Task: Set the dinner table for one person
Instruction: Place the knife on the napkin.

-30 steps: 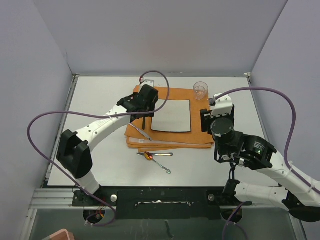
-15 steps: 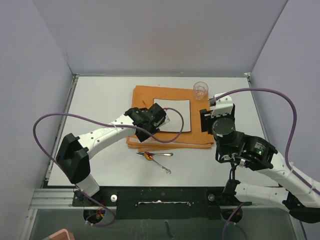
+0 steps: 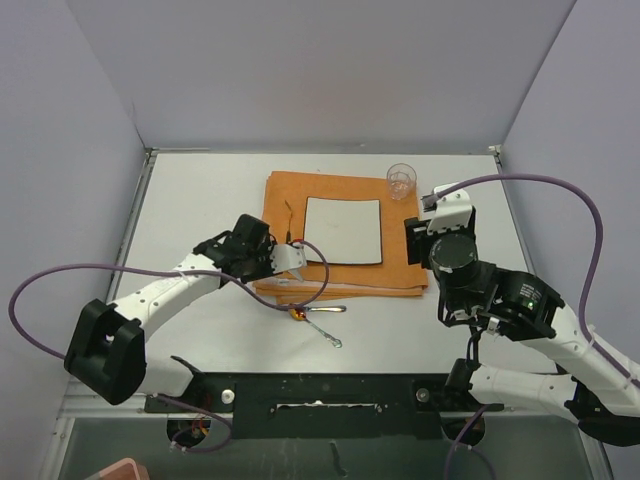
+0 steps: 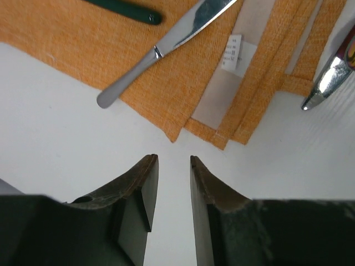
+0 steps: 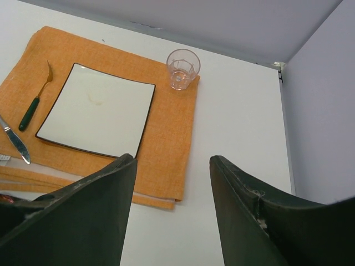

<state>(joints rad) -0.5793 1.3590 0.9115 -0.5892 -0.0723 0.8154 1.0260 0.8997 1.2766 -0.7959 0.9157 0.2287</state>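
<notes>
Both empty: left gripper (image 4: pixel 171 160) narrowly parted, right gripper (image 5: pixel 173 160) wide, over matte, seemingly whitish-grey dinner table (image 3: pixel 190 200)

White dinner table (image 3: pixel 200 195), folded orange cloth (image 3: pixel 400 268), spoon (image 3: pixel 322 309)

A robot lab cell, not a home. Plain grey-lilac walls (image 3: pixel 320 70) box in the table (image 3: pixel 200 190) on its left, far and right edges. Two arms (image 3: pixel 170 290) are bolted to a rail (image 3: pixel 330 388) along the near edge, trailing purple cables (image 3: pixel 510 179). A cloth (image 3: pixel 400 270), plate (image 3: pixel 345 230) and glass (image 3: pixel 401 180) lie toward the far edge.
</notes>
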